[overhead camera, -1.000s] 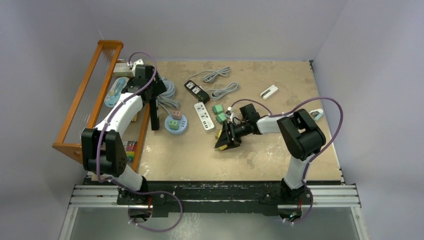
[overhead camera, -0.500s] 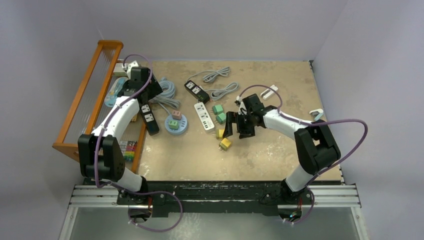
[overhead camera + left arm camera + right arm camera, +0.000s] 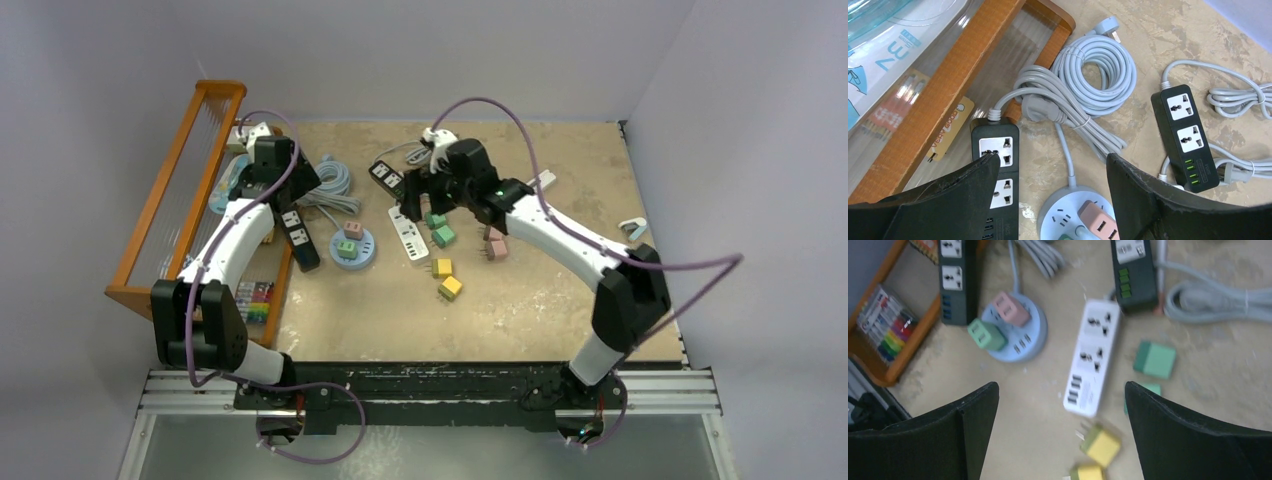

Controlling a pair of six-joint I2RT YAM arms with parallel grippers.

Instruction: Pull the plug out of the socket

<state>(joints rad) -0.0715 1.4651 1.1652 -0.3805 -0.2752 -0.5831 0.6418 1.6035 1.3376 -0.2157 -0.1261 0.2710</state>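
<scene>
Finds the socket [image 3: 351, 246], round and pale blue, flat on the surface [image 3: 540, 300] left of centre. Counts two plugs seated in its top, side by side: a pink plug [image 3: 353, 230] and a green plug [image 3: 346, 250]. Places the left hand [image 3: 1052, 160] above the rack's edge and a black strip [image 3: 299, 233] just beside the socket, next to the rack [image 3: 170, 200]. Reads its fingers as spread wide, gripping nothing. Places the right hand [image 3: 1062, 387] above a white strip [image 3: 1093, 357], right of the socket and apart from it. Reads those fingers as spread too, empty. Notes loose pieces lying near the white strip: loose green plugs [image 3: 435, 217], yellow plugs [image 3: 451, 287] and loose pink plugs [image 3: 494, 247]. Spots a second black strip [image 3: 393, 181] farther back, beside grey cords [image 3: 445, 183].
</scene>
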